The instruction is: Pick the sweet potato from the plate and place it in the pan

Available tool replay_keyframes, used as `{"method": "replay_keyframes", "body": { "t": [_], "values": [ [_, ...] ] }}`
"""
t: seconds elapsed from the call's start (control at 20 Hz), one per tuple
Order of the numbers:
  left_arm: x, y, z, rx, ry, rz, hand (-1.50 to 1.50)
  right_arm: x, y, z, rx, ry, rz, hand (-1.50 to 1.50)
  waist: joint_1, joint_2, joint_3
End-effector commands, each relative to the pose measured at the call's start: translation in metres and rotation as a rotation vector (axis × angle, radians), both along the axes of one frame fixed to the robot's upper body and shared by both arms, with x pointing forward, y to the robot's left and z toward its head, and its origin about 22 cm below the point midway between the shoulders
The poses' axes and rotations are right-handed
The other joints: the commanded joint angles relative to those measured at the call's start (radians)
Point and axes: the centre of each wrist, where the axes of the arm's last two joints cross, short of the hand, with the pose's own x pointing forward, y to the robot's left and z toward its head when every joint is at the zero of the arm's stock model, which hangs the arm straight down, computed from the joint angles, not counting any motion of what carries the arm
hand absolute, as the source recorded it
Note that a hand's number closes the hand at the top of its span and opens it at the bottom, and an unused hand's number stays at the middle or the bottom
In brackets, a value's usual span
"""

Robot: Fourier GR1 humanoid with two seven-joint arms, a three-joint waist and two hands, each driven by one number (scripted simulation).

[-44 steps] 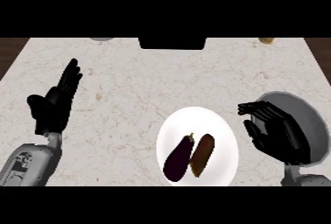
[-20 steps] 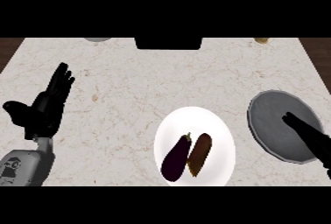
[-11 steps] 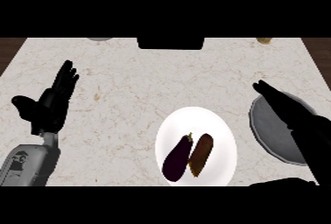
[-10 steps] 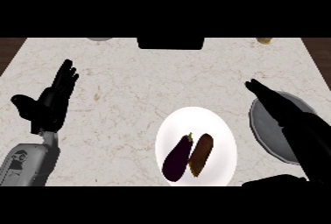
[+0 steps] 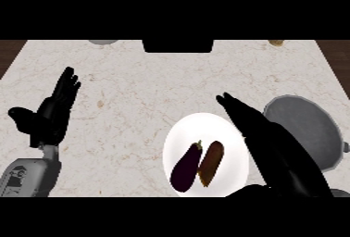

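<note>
1. Since half a second ago the right hand has swung further left, off the pan and over the right edge of the plate; its fingertips now point up and left past the plate's upper rim.
2. The right hand's fingers are straight and held together, holding nothing. It hangs just beside the sweet potato, and whether it touches it cannot be told.
3. The sweet potato lies on the white plate, tilted, touching the purple eggplant on its left.
4. The grey pan sits on the counter to the right of the plate, partly hidden by the right hand.
5. The left hand rests open at the view's left, fingers up and spread, thumb out to the side, as it was before.
6. Along the far edge stand a black object, a grey round thing and a small brownish item, all cut off.
7. No writing or labels can be read.
</note>
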Motion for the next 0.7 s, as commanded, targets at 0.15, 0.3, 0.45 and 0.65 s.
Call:
{"method": "replay_keyframes", "body": {
  "t": [0.15, 0.3, 0.45, 0.65],
  "values": [
    [-0.008, -0.005, -0.006, 0.003, 0.019, 0.014, 0.0, 0.004, 0.021, -0.013, -0.086, 0.093, -0.147, -1.5, -0.003, -0.001, 0.0],
    [0.001, -0.014, -0.007, -0.006, 0.008, 0.013, 0.0, 0.01, 0.021, -0.011, -0.127, 0.105, -0.168, -1.5, -0.008, -0.001, 0.0],
    [0.012, -0.004, 0.014, -0.007, -0.003, 0.012, 0.0, 0.02, 0.028, -0.034, -0.157, 0.145, -0.194, -1.5, -0.005, 0.0, 0.0],
    [-0.001, 0.004, -0.01, -0.002, 0.004, 0.007, 0.0, 0.027, 0.003, -0.037, -0.136, 0.195, -0.144, -1.5, -0.005, 0.001, 0.001]
  ]
}}
